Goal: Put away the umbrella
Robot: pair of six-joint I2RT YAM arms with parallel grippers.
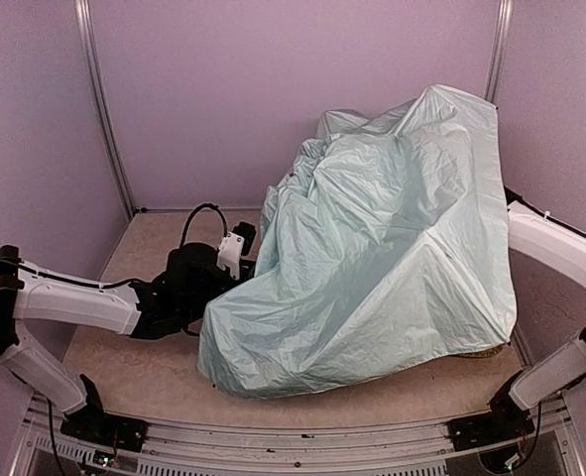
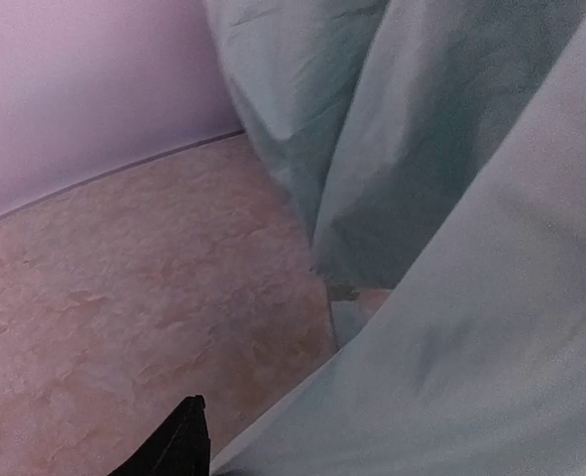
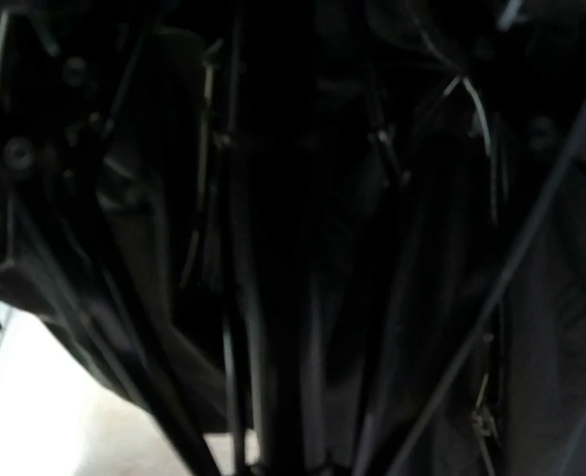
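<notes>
- Left pincer [image 1: 245, 256] sits at the left edge of the umbrella [image 1: 372, 248]; spread or pinching, I can't tell.
- Right pincer is buried under the canopy, unseen.
- Umbrella sprawls open across the bench [image 1: 144, 367], right of centre.

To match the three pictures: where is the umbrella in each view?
Top external: umbrella, mint canopy, centre and right.
Left wrist: umbrella, mint fabric, top and right.
Right wrist: umbrella, dark inside and ribs, fills the picture.
Shared landmark: table, bare at lower left in each.
</notes>
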